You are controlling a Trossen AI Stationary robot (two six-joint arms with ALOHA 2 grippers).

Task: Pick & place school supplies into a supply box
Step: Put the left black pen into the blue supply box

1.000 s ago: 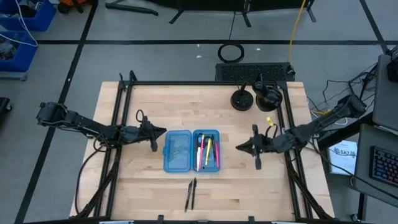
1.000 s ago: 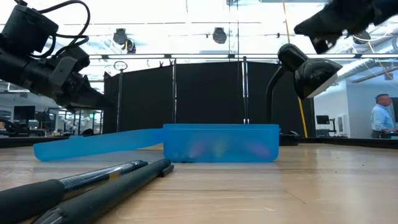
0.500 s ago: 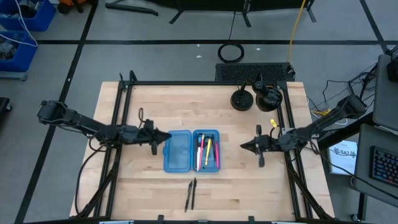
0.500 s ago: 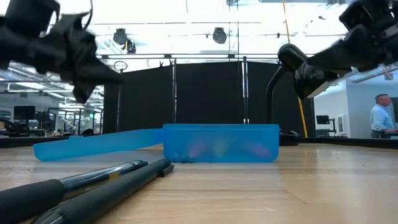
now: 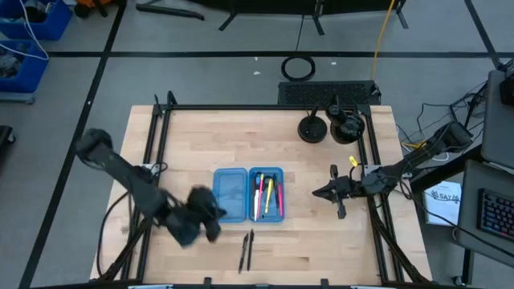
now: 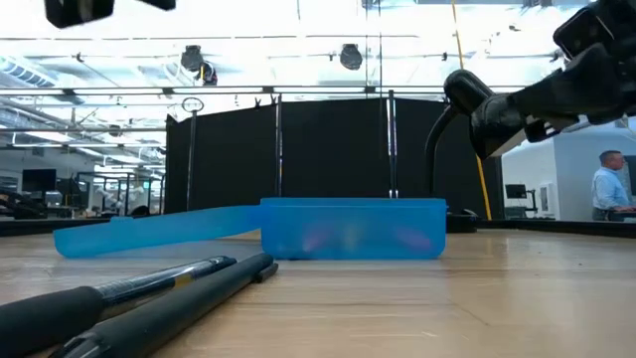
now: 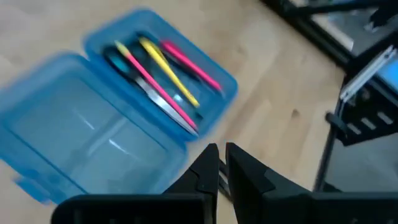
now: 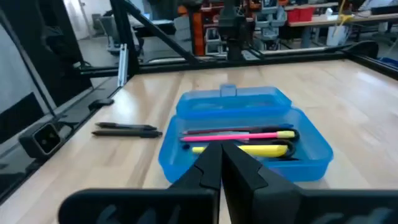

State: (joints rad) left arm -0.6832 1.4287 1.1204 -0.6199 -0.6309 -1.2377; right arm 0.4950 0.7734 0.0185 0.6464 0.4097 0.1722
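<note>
The blue supply box (image 5: 247, 194) lies open on the table's middle. Its lid half (image 5: 230, 195) is on the left. Its tray half (image 5: 267, 194) holds pink-red and yellow pens (image 7: 165, 71) and the scissors (image 7: 163, 99). Two black pens (image 5: 246, 250) lie side by side on the table near the front edge; they also show in the low view (image 6: 149, 296). My left gripper (image 5: 210, 215) is shut and empty, above the table by the lid's near-left corner. My right gripper (image 5: 318, 193) is shut and empty, right of the box, pointing at it.
Two black round objects (image 5: 312, 128) (image 5: 347, 127) stand at the table's far right. Black frame rails (image 5: 152, 160) run along both sides of the table. A person (image 6: 604, 189) stands in the room beyond. Bare wood lies between the box and my right gripper.
My left gripper has swung from the left of the lid toward the table's near edge and the black pens, moving fast. My right gripper has drawn back a little toward the table's right edge. The box and the pens have stayed still.
</note>
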